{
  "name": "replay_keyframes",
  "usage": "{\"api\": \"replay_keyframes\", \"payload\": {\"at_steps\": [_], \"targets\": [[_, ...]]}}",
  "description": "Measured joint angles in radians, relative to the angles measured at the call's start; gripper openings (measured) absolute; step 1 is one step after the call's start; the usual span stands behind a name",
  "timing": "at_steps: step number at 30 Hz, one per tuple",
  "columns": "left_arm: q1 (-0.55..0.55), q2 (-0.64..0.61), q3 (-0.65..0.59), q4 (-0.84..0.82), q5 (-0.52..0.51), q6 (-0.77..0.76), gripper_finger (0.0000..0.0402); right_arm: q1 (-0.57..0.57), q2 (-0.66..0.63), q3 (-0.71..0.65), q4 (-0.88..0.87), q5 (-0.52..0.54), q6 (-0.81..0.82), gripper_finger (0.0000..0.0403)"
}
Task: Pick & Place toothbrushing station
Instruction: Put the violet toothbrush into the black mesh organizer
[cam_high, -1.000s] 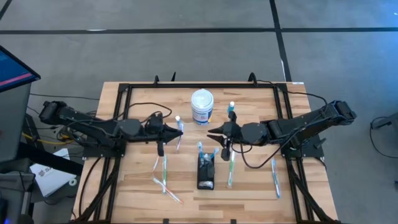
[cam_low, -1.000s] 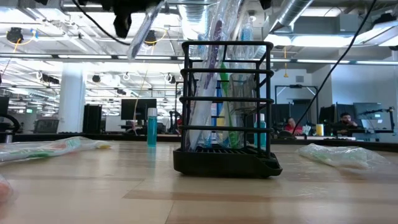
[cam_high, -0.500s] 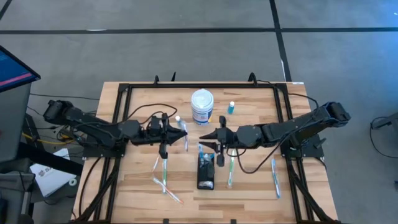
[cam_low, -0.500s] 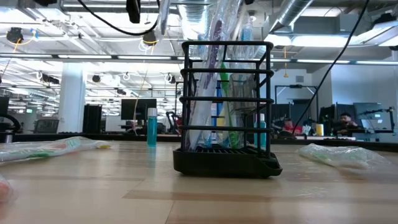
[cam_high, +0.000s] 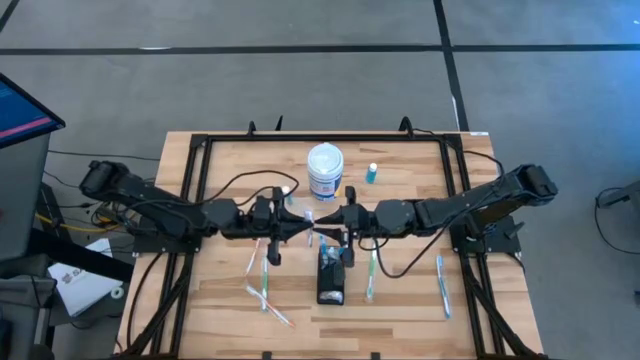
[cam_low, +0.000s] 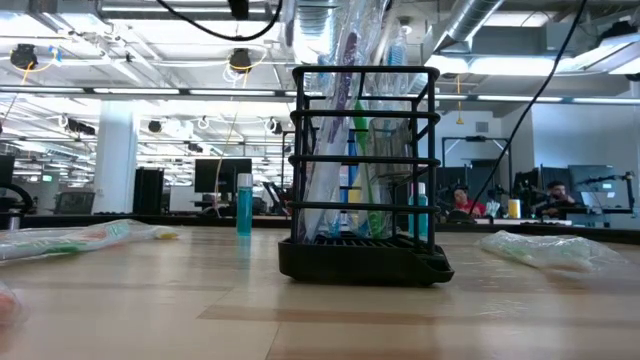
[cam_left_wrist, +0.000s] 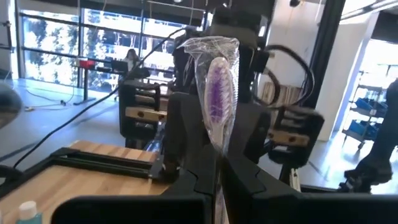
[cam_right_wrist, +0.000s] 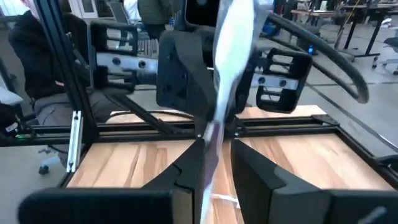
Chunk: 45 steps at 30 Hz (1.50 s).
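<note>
Two grippers: my left gripper (cam_high: 300, 227) and right gripper (cam_high: 322, 232) meet nose to nose, just beyond the toothbrushing station (cam_high: 332, 274).
Left fingers: clamped on a wrapped toothbrush (cam_left_wrist: 216, 99).
Right fingers: narrowly parted around, probably, that same toothbrush.
Station: mid-table, upright.

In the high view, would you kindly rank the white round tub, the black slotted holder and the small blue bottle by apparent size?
1. White round tub, largest, though only narrowly.
2. Black slotted holder, close behind; these two look nearly alike from above.
3. Small blue bottle, clearly smallest.
</note>
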Motion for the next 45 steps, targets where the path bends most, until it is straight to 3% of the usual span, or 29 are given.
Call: {"api": "replay_keyframes", "payload": {"at_steps": [15,30,45], "targets": [[-0.002,0.016,0.012,0.001,-0.003,0.024,0.0004,-0.003,-0.002,0.0,0.016,-0.015,-0.016,0.0066],[-0.002,0.016,0.012,0.006,-0.003,0.039,0.0005,-0.003,-0.002,0.0,0.017,-0.016,-0.02,0.0012],[-0.002,0.016,0.012,0.011,0.001,0.062,0.0009,-0.004,-0.002,0.0,0.019,-0.053,-0.066,0.0001]]}}
